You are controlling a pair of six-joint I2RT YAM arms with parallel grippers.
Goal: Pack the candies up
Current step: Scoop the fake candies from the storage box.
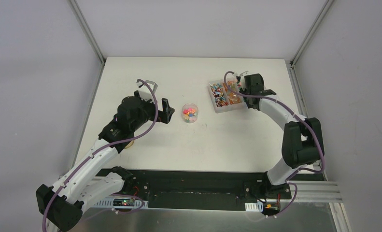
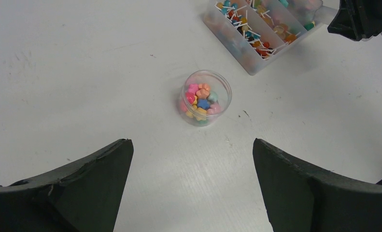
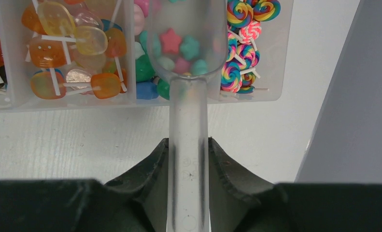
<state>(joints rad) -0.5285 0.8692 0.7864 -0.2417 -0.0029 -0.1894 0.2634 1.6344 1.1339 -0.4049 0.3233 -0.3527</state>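
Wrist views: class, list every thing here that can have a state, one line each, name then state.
left pincer: open, empty.
right pincer: shut on the scoop's handle.
scoop: held, bowl carrying a few candies, over the box.
jar: upright, lidless, partly filled with candies.
box: lidless, compartments stocked with lollipops and candies.

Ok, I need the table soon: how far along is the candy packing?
Done: the clear jar holds a pile of candies, about half full. In hand: the right gripper is shut on the scoop, its bowl carrying star pieces above the divided box. Left: tip that load into the jar, probably more scoops after. The left gripper is open, apart from the jar.
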